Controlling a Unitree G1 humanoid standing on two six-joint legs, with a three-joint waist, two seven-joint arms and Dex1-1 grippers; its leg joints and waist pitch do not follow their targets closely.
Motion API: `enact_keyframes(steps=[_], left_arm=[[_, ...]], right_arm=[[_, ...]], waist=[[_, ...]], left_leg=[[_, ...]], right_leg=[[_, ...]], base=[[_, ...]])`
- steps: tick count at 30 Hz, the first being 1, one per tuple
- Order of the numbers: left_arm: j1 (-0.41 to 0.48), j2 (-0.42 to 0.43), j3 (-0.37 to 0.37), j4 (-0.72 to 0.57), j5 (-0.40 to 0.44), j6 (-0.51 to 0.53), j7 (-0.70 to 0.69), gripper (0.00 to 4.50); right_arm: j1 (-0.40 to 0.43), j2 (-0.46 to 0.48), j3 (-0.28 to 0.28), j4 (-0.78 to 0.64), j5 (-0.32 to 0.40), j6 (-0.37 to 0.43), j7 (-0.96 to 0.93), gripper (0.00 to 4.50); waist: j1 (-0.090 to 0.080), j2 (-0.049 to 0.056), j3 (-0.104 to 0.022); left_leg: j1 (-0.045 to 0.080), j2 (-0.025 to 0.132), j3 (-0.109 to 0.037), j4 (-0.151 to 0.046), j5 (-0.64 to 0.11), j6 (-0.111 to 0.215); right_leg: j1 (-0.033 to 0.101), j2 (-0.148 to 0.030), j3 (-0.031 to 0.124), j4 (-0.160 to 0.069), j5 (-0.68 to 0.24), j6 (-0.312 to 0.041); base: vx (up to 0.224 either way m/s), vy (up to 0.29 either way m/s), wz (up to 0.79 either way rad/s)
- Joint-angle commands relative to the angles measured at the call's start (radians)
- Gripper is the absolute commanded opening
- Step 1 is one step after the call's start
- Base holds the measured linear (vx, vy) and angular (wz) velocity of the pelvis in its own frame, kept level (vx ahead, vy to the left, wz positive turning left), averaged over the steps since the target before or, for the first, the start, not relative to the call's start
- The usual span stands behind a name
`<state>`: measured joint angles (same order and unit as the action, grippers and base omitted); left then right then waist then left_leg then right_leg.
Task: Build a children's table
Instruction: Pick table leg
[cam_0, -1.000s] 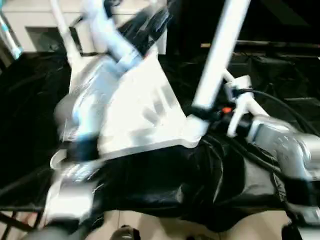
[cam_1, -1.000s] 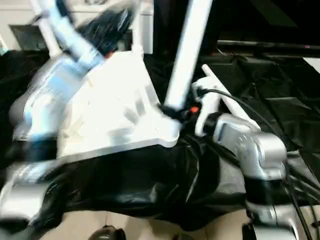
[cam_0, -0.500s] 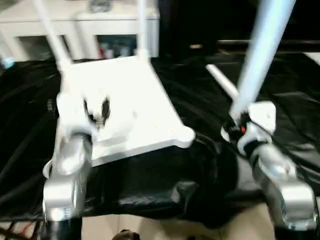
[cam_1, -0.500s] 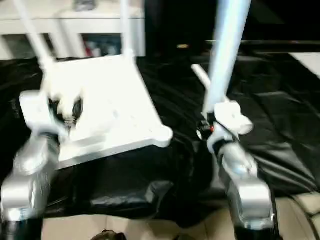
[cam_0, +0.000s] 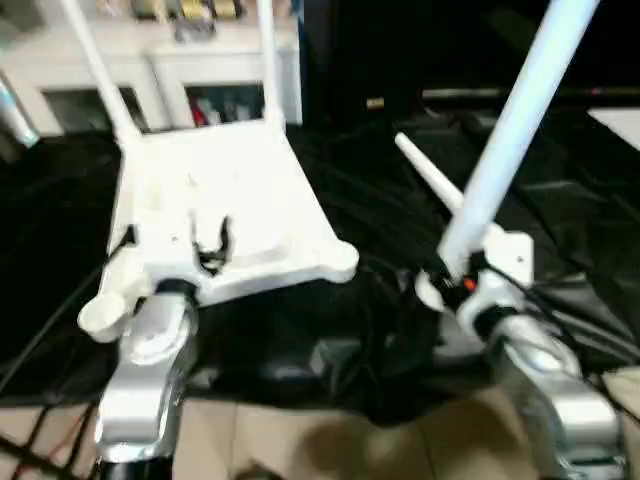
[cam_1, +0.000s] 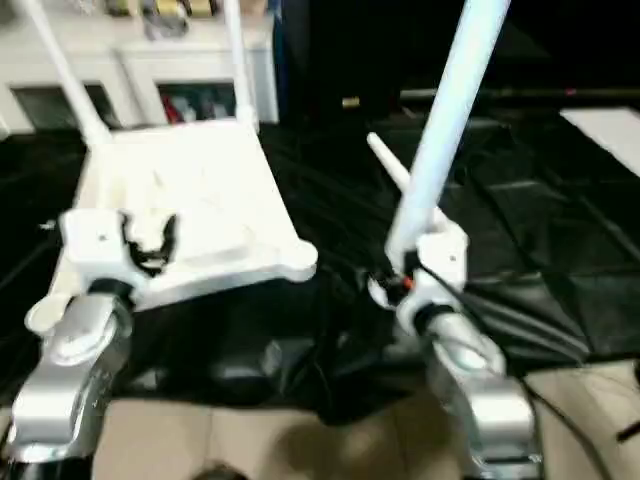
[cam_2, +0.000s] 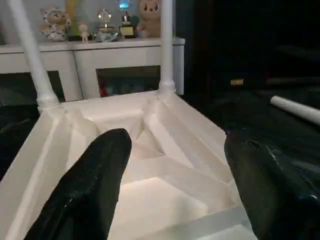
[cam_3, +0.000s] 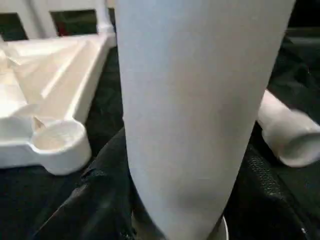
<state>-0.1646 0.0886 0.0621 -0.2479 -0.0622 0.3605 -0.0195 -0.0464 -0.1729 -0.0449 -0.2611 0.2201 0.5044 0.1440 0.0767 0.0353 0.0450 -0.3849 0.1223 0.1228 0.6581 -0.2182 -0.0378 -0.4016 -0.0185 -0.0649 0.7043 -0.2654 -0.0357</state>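
While the right gripper (cam_0: 452, 278) grasps a white leg (cam_0: 510, 145) upright w/ its fat end down between the fingers, the tabletop (cam_0: 225, 215) lies upside down just to its left, on black sheeting (cam_0: 330, 350). Nearest empty corner socket (cam_3: 56, 142) sits close by; 2 legs already stand at the far corners. Left gripper (cam_2: 175, 185) hovers over the ribbing, released & empty. Risk, imo: leg tilts, so it could catch the socket rim & shove the top, unbraced.

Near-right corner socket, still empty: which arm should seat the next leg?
Right. The right gripper already holds an upright leg beside that socket. The left gripper is open over the tabletop, holding nothing.
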Motion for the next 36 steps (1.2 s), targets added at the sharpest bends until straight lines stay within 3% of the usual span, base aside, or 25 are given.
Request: enact_keyframes(steps=[1,7,12,13,14,15,16,17,18,19,20,21,23,24,25,26,27,28,30,31,32,33,34,35,36], left_arm=[[0.022,0.006,-0.008,-0.009,0.013,-0.007,-0.011,3.48],[0.07,-0.003,-0.026,-0.013,0.015,-0.004,-0.006,3.48],[0.069,-0.008,-0.018,-0.004,0.005,-0.017,-0.012,3.48],[0.071,-0.009,-0.019,-0.005,0.007,-0.02,-0.012,3.48],[0.071,-0.009,-0.02,-0.006,0.007,-0.019,-0.013,3.48],[0.076,-0.006,-0.026,-0.012,0.007,-0.017,-0.021,3.48],[0.077,-0.005,-0.029,-0.014,0.008,-0.021,-0.025,3.48],[0.079,-0.004,-0.029,-0.014,0.004,-0.023,-0.03,3.48],[0.079,-0.005,-0.027,-0.013,0.0,-0.021,-0.032,3.48],[0.078,-0.005,-0.026,-0.011,-0.003,-0.019,-0.032,3.48],[0.077,-0.005,-0.026,-0.01,-0.003,-0.02,-0.032,3.48],[0.076,-0.005,-0.026,-0.008,-0.001,-0.022,-0.031,3.48],[0.073,-0.003,-0.028,-0.001,0.001,-0.024,-0.031,3.48],[0.071,-0.003,-0.028,0.001,0.001,-0.023,-0.03,3.48],[0.071,-0.002,-0.027,0.003,0.001,-0.024,-0.031,3.48],[0.07,-0.003,-0.026,0.005,0.001,-0.025,-0.032,3.48],[0.071,-0.001,-0.027,0.007,0.004,-0.024,-0.033,3.48],[0.071,-0.002,-0.027,0.007,0.005,-0.026,-0.034,3.48],[0.072,-0.003,-0.027,0.009,0.007,-0.027,-0.032,3.48],[0.072,-0.004,-0.026,0.01,0.005,-0.028,-0.031,3.48],[0.07,-0.004,-0.026,0.012,0.003,-0.025,-0.031,3.48],[0.068,-0.004,-0.026,0.013,0.003,-0.022,-0.031,3.48],[0.067,-0.004,-0.027,0.013,0.004,-0.02,-0.03,3.48],[0.067,-0.003,-0.028,0.012,0.004,-0.019,-0.03,3.48],[0.068,-0.004,-0.029,0.009,-0.003,-0.013,-0.036,3.48]], right_arm=[[-0.004,0.001,-0.004,-0.007,0.007,0.01,0.014,1.92],[-0.005,-0.03,0.0,-0.009,0.013,0.006,0.038,1.92],[-0.032,-0.036,-0.01,0.004,0.013,0.008,0.052,1.92],[-0.036,-0.037,-0.011,0.006,0.013,0.008,0.053,1.92],[-0.037,-0.038,-0.011,0.006,0.012,0.008,0.054,1.92],[-0.043,-0.045,-0.006,0.008,0.008,0.004,0.056,1.92],[-0.046,-0.048,-0.004,0.008,0.004,0.0,0.056,1.92],[-0.05,-0.053,0.003,0.008,-0.003,-0.007,0.06,1.92],[-0.051,-0.055,0.007,0.008,-0.006,-0.01,0.064,1.92],[-0.049,-0.054,0.006,0.004,-0.005,-0.008,0.066,1.92],[-0.047,-0.051,0.003,0.002,-0.001,-0.004,0.065,1.92],[-0.044,-0.049,0.0,-0.001,0.001,-0.004,0.065,1.92],[-0.037,-0.05,0.004,-0.005,-0.004,-0.006,0.068,1.92],[-0.037,-0.05,0.006,-0.003,-0.007,-0.007,0.069,1.92],[-0.038,-0.049,0.007,-0.003,-0.007,-0.007,0.069,1.92],[-0.038,-0.048,0.007,-0.002,-0.005,-0.006,0.068,1.92],[-0.038,-0.046,0.008,-0.001,-0.003,-0.006,0.067,1.92],[-0.038,-0.047,0.011,0.0,-0.002,-0.007,0.067,1.92],[-0.039,-0.045,0.017,0.003,-0.004,-0.008,0.068,1.92],[-0.044,-0.039,0.018,0.007,-0.005,-0.009,0.066,1.92],[-0.052,-0.03,0.012,0.013,0.0,-0.004,0.062,1.92],[-0.057,-0.032,0.012,0.016,-0.004,-0.006,0.061,1.92],[-0.06,-0.035,0.013,0.018,-0.008,-0.007,0.061,1.92],[-0.061,-0.038,0.014,0.019,-0.012,-0.009,0.061,1.92],[-0.062,-0.035,0.007,0.023,-0.004,-0.006,0.06,1.92]], waist=[[-0.006,-0.021,-0.032],[-0.034,-0.005,-0.026],[-0.078,0.007,-0.006],[-0.082,0.008,-0.004],[-0.08,0.022,-0.009],[-0.071,0.019,-0.007],[-0.078,-0.023,-0.01],[-0.073,-0.037,-0.002],[-0.061,-0.05,-0.007],[-0.036,-0.033,-0.028],[-0.032,-0.04,-0.028],[-0.028,-0.027,-0.03],[-0.048,0.018,-0.03],[-0.058,0.02,-0.03],[-0.082,0.041,-0.041],[-0.107,0.053,-0.059],[-0.141,0.052,-0.074],[-0.13,0.037,-0.074],[-0.134,0.013,-0.065],[-0.134,-0.015,-0.066],[-0.123,-0.043,-0.056],[-0.088,-0.098,-0.038],[-0.064,-0.066,-0.047],[-0.059,-0.077,-0.043],[-0.053,-0.078,-0.036]], left_leg=[[0.012,0.061,-0.017,-0.065,-0.186,0.046],[0.035,0.114,-0.039,-0.111,-0.392,0.004],[0.085,0.113,-0.06,-0.131,-0.737,-0.065],[0.08,0.126,-0.067,-0.155,-0.804,-0.071],[0.043,0.159,-0.077,-0.236,-0.939,-0.074],[0.059,0.15,-0.053,-0.257,-0.984,-0.057],[0.116,0.113,-0.041,-0.187,-0.89,-0.043],[0.099,0.045,-0.002,-0.043,-0.593,-0.02],[0.069,0.038,0.003,0.021,-0.363,0.033],[-0.014,0.053,-0.026,0.044,-0.15,0.07],[-0.023,0.053,-0.025,0.026,-0.122,0.079],[-0.071,0.053,-0.031,0.004,-0.062,0.13],[-0.048,0.059,-0.035,-0.053,-0.085,0.175],[-0.039,0.058,-0.046,-0.071,-0.121,0.184],[0.027,0.062,-0.107,-0.112,-0.173,0.238],[0.111,0.079,-0.167,-0.125,-0.176,0.324],[0.189,0.121,-0.271,-0.116,-0.064,0.522],[0.194,0.124,-0.304,-0.093,0.123,0.619],[0.156,0.089,-0.319,-0.11,0.252,0.621],[0.148,0.082,-0.237,-0.104,0.174,0.483],[0.127,0.042,-0.195,-0.1,0.077,0.425],[0.024,-0.086,-0.086,-0.009,-0.143,0.314],[0.014,-0.088,-0.061,0.064,-0.185,0.26],[-0.033,-0.052,-0.074,0.092,-0.095,0.165],[-0.04,-0.044,-0.071,0.065,0.012,0.106]], right_leg=[[0.035,-0.102,0.064,-0.192,-0.511,0.058],[0.053,-0.136,0.028,-0.213,-0.45,-0.03],[0.075,-0.121,-0.037,-0.231,-0.615,0.033],[0.092,-0.109,-0.042,-0.209,-0.561,0.03],[0.151,-0.08,-0.034,-0.048,-0.33,0.009],[0.134,-0.067,-0.029,-0.012,-0.169,-0.001],[0.088,-0.104,0.022,-0.121,-0.375,-0.014],[0.084,-0.197,0.052,-0.251,-0.88,-0.012],[0.111,-0.24,0.089,-0.283,-0.988,-0.01],[0.188,-0.267,0.134,-0.26,-0.903,-0.041],[0.187,-0.235,0.118,-0.248,-0.819,-0.058],[0.221,-0.243,0.009,-0.242,-0.686,-0.05],[0.224,-0.17,-0.086,-0.246,-0.529,-0.062],[0.225,-0.14,-0.101,-0.235,-0.483,-0.056],[0.205,-0.07,-0.119,-0.184,-0.361,-0.058],[0.153,-0.03,-0.116,-0.124,-0.274,-0.056],[0.054,-0.006,-0.067,-0.012,-0.232,-0.007],[-0.006,-0.021,-0.021,0.032,-0.214,0.038],[-0.031,-0.039,0.042,0.056,-0.134,0.116],[-0.038,-0.073,0.098,-0.004,0.002,0.099],[-0.015,-0.085,0.117,-0.059,0.072,0.069],[0.1,-0.128,0.207,-0.2,-0.082,0.104],[0.135,-0.2,0.257,-0.209,-0.166,0.022],[0.177,-0.203,0.246,-0.182,-0.154,-0.064],[0.171,-0.169,0.207,-0.162,0.015,-0.09]], base=[[-0.088,-0.053,0.13],[-0.018,-0.001,-0.01],[-0.005,0.048,-0.04],[0.015,0.063,-0.14],[-0.001,0.069,-0.14],[0.0,0.0,0.0],[0.069,-0.034,0.01],[0.121,-0.048,-0.13],[0.121,-0.048,-0.13],[0.132,-0.01,-0.2],[0.157,0.001,-0.01],[0.157,0.001,-0.01],[0.133,0.047,0.5],[0.141,0.064,0.62],[0.191,0.065,0.64],[0.231,0.056,0.67],[0.231,0.056,0.67],[0.212,0.039,0.66],[0.158,-0.009,0.55],[0.13,-0.058,0.49],[0.146,-0.084,0.46],[0.146,-0.084,0.46],[0.154,-0.075,0.21],[0.14,-0.05,-0.02],[0.14,-0.05,-0.02]])
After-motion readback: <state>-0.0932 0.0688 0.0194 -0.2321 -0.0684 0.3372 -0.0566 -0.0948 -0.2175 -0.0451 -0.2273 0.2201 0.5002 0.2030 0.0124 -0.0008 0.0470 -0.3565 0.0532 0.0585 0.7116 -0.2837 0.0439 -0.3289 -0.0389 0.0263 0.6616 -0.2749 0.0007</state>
